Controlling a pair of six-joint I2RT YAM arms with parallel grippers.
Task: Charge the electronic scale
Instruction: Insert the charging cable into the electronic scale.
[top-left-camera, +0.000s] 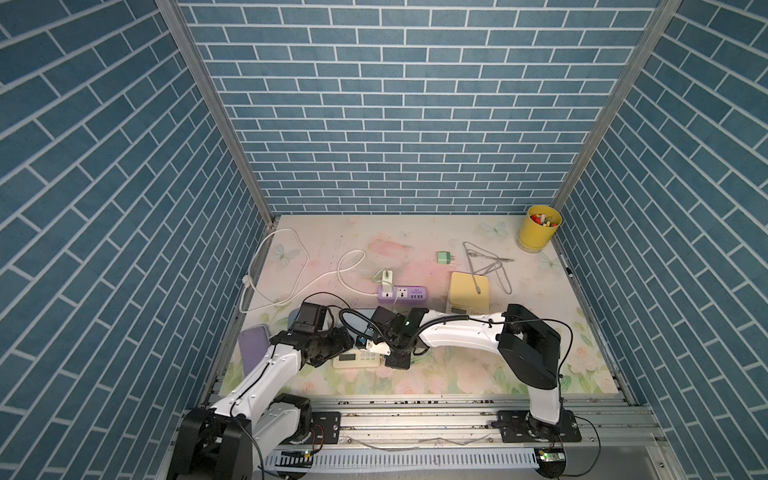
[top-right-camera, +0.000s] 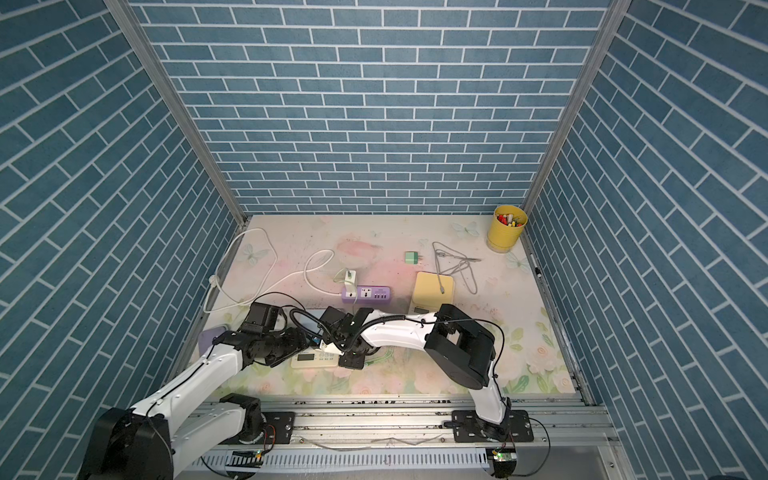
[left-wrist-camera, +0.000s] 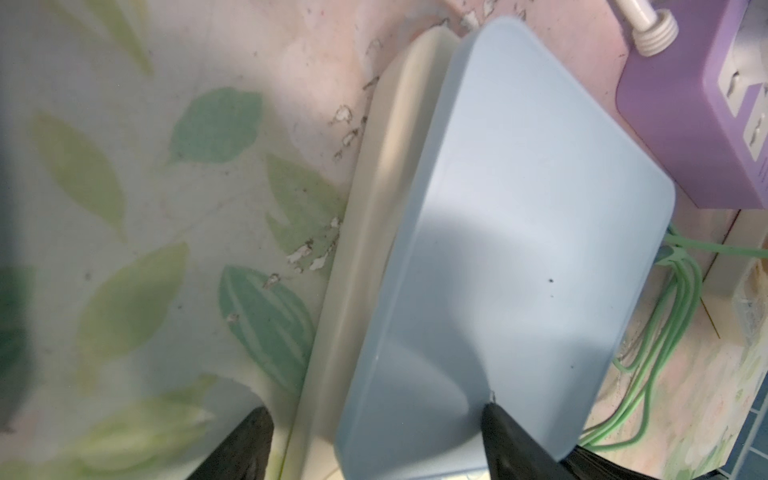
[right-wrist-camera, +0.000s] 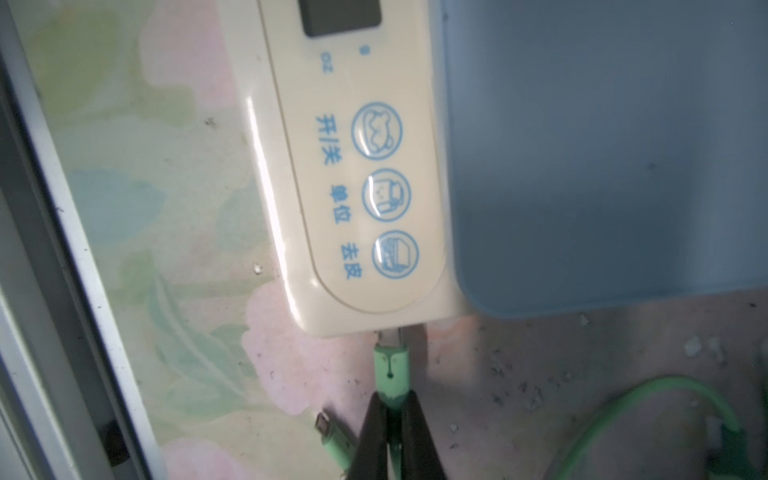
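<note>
At the scale (right-wrist-camera: 353, 208) port, my right claw (right-wrist-camera: 390, 401) pinches the stiff, light-looking plug (right-wrist-camera: 390, 368) by its body; left claw (left-wrist-camera: 374, 409) gapes empty.

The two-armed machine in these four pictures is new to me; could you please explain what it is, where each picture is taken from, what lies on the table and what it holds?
It is a robot with two white arms, each ending in a two-fingered tool. Two pictures come from a twin camera overhead, looking down at the floral table; the other two come from a camera on each wrist. On the table lie a cream electronic scale with a pale blue platform, a purple power strip, a square yellow device, a small green charger block and a yellow cup. The right tool is shut on the green cable plug, whose metal tip meets the cream scale's side port. The left tool stands open, astride that scale's edge.
</note>
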